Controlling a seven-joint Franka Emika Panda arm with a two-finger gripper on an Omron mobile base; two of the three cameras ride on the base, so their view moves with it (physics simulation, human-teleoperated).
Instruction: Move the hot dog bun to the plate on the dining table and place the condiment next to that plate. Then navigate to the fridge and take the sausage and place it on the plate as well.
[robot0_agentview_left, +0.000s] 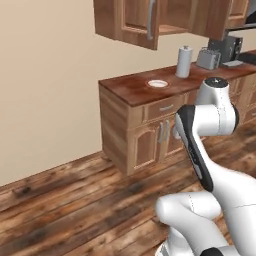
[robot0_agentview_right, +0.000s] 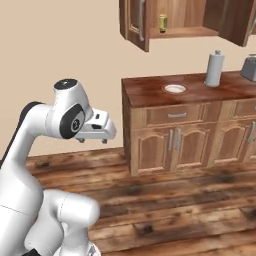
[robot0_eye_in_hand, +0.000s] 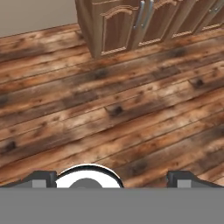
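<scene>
The condiment (robot0_agentview_right: 163, 23), a small yellow bottle with a dark label, stands upright on the shelf of the open wall cabinet (robot0_agentview_right: 150, 25) above the counter. My gripper (robot0_agentview_right: 93, 141) hangs well to the left of and below that cabinet, over the plank floor and pointing down. Its fingertips (robot0_eye_in_hand: 41, 179) stand wide apart in the hand view with nothing between them. The hot dog bun, plate, dining table, fridge and sausage are out of view.
A wooden base cabinet (robot0_agentview_right: 175, 140) with a reddish-brown counter (robot0_agentview_left: 135, 87) stands ahead against the beige wall. On it are a small round white dish (robot0_agentview_right: 175, 89), a paper towel roll (robot0_agentview_right: 215, 68) and a toaster (robot0_agentview_left: 207, 58). Bare plank floor (robot0_eye_in_hand: 109, 96) lies between me and the cabinet.
</scene>
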